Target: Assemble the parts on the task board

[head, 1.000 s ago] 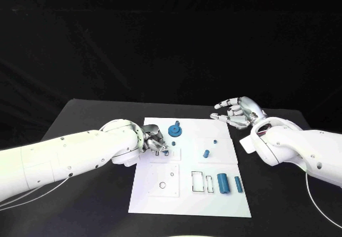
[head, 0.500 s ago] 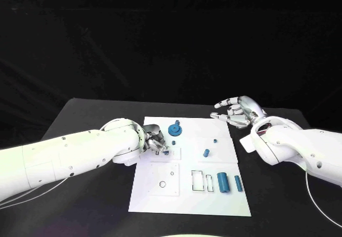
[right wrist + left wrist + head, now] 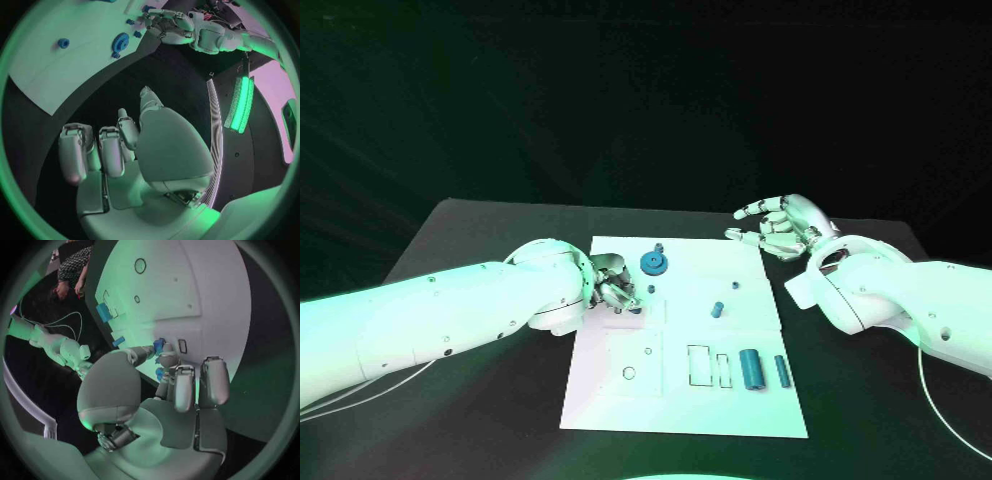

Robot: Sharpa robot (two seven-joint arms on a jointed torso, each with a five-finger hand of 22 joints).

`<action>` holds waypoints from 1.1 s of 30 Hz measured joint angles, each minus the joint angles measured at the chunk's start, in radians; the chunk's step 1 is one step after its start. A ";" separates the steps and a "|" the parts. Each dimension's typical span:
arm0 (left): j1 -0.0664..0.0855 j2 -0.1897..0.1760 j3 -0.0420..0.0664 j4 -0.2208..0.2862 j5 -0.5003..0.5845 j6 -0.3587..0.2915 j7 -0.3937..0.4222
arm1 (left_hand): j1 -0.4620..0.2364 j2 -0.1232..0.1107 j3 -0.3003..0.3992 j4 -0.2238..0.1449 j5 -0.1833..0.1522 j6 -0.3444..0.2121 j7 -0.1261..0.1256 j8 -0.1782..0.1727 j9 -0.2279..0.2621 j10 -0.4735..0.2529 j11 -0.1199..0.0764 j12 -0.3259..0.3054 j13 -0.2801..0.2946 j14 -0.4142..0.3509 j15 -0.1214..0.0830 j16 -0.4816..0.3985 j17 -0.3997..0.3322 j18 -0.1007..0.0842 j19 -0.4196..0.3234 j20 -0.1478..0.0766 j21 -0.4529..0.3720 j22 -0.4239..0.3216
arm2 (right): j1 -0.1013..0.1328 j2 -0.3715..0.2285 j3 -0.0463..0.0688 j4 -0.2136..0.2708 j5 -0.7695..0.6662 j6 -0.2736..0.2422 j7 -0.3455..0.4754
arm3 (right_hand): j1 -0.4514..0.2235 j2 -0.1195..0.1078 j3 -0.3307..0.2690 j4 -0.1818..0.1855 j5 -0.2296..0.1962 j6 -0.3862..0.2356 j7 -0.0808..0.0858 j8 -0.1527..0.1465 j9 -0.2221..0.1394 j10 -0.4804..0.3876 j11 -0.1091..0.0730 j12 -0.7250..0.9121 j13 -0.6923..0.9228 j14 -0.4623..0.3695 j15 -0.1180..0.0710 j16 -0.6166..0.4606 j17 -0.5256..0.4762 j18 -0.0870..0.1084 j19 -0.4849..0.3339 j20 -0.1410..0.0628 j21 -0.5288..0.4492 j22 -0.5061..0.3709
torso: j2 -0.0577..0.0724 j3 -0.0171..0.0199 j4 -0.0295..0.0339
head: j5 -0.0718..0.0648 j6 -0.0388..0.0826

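1. board: the white task board (image 3: 733, 400) lies in the middle of the black table (image 3: 473, 230), its long side running away from the robot.
2. left hand (image 3: 613, 290) sits at the board's left edge, about halfway up, fingers curled down together above the plate.
3. in the left wrist view the fingertips (image 3: 164, 360) close around a small blue part (image 3: 159, 345) right beside a small rectangular slot; the hand pinches that part above the board.
4. in the head view the same part shows only as a dark speck at the fingertips, too small to tell its shape.
5. right hand (image 3: 780, 227) is off the board, just past its far right corner, above the table; its fingers are spread and bent, with nothing in them.
6. the right wrist view shows that hand's palm (image 3: 169, 150) and fingers apart, over bare black table.
7. a blue gear-like disc (image 3: 653, 264) stands near the board's far edge, just beyond the left hand.
8. a small blue peg (image 3: 717, 310) stands near the board's middle, and another tiny blue piece (image 3: 731, 287) sits just beyond it.
9. two blue cylinders (image 3: 751, 369) lie side by side near the right edge, next to the outlined rectangular slots (image 3: 698, 364).
10. a round hole (image 3: 629, 373) marks the board's near left quarter.
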 measured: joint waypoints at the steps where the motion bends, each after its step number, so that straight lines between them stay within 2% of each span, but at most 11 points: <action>1: 0.000 0.001 0.000 -0.001 -0.001 0.001 0.000 | -0.002 -0.002 0.018 -0.018 0.000 0.000 0.000 0.000 0.000 0.000 0.000 0.000 0.000 0.000 0.000 0.000 0.000 0.000 0.000 0.000 0.000 0.000 | 0.000 0.000 0.000 0.000 0.000 0.000 0.000 | 0.000 0.000 0.000 0.000 0.000 0.000 0.000 0.000 0.000 0.000 0.000 0.000 0.000 0.000 0.000 0.000 0.000 0.000 0.000 0.000 0.000 0.000 | 0.000 -0.0001 0.0000 | 0.000 0.000; 9: 0.000 0.002 0.000 -0.003 -0.008 0.006 -0.003 | -0.002 -0.002 0.018 -0.018 0.000 0.000 0.000 -0.004 0.000 0.000 0.000 0.000 0.003 0.000 0.000 0.000 0.000 0.000 0.000 0.000 0.000 0.000 | 0.000 -0.001 0.000 0.000 0.000 0.001 0.000 | 0.000 0.000 0.000 0.000 0.000 0.000 0.000 0.000 0.000 0.000 0.000 0.000 0.000 0.000 0.000 0.000 0.000 0.000 0.000 0.000 0.000 0.000 | 0.000 -0.0003 -0.0002 | 0.000 -0.002; 14: 0.000 0.002 0.000 -0.003 -0.011 0.011 -0.003 | -0.002 -0.002 0.018 -0.018 0.015 0.001 0.001 -0.005 0.000 0.006 -0.005 0.000 0.006 0.000 0.000 0.000 0.000 0.000 0.000 0.000 0.000 0.000 | 0.000 -0.001 0.000 0.000 0.000 0.001 0.000 | 0.000 0.000 0.000 0.000 0.000 0.000 0.000 0.000 0.000 0.000 0.000 0.000 0.000 0.000 0.000 0.000 0.001 0.000 0.000 0.000 0.000 0.001 | 0.000 -0.0002 -0.0002 | -0.001 -0.002; 16: 0.000 0.002 0.000 -0.003 -0.012 0.013 -0.003 | -0.002 -0.002 0.018 -0.018 0.024 0.001 0.001 -0.006 0.000 0.009 -0.002 0.000 0.008 0.000 0.000 0.000 0.000 0.000 0.000 0.000 0.000 0.000 | 0.000 -0.001 0.000 0.000 0.000 0.001 0.000 | 0.000 0.000 0.000 0.000 0.000 0.000 0.000 0.000 0.000 0.000 0.000 0.000 0.000 0.000 0.000 0.000 0.001 0.000 0.000 0.000 0.000 0.001 | 0.000 -0.0002 -0.0002 | -0.001 -0.002; 22: 0.000 0.006 0.000 -0.006 -0.015 0.019 -0.004 | -0.002 -0.002 0.018 -0.018 0.055 0.002 0.001 -0.006 0.008 0.014 -0.005 0.006 0.014 0.000 0.000 0.000 0.000 0.000 0.004 -0.004 0.004 0.003 | 0.000 -0.001 0.000 0.000 0.000 0.001 0.000 | 0.000 0.000 0.000 0.000 0.000 0.000 0.000 0.000 0.000 0.000 0.000 0.000 0.000 0.000 0.000 0.000 0.001 0.000 0.000 0.000 0.000 0.001 | 0.000 0.0001 -0.0002 | -0.001 -0.003; 25: 0.000 0.010 0.000 -0.009 -0.017 0.022 -0.005 | -0.006 -0.005 0.018 -0.018 0.077 0.005 0.005 -0.006 0.014 0.021 -0.007 0.006 0.017 0.000 -0.007 0.000 0.000 0.000 0.004 -0.004 0.004 0.005 | 0.000 -0.001 0.000 0.000 0.000 0.002 0.000 | 0.000 0.000 0.000 0.000 0.000 0.000 0.000 0.000 0.000 0.000 0.000 0.000 0.000 0.000 0.000 0.000 0.001 0.000 0.000 0.000 0.000 0.001 | 0.000 0.0001 -0.0002 | -0.001 -0.003; 33: 0.001 0.019 0.001 -0.018 -0.020 0.029 -0.009 | -0.018 -0.008 0.015 -0.021 0.085 0.012 0.001 -0.001 0.016 0.027 -0.013 0.010 0.016 0.000 -0.007 0.004 0.000 0.000 0.007 -0.007 0.004 0.009 | 0.000 -0.001 0.000 0.000 0.000 0.002 0.000 | 0.000 0.000 0.000 0.000 0.000 0.000 0.000 0.000 0.000 0.000 0.000 0.000 0.000 0.000 0.000 0.000 0.001 0.000 0.000 0.000 0.000 0.001 | 0.000 0.0008 -0.0003 | 0.000 -0.002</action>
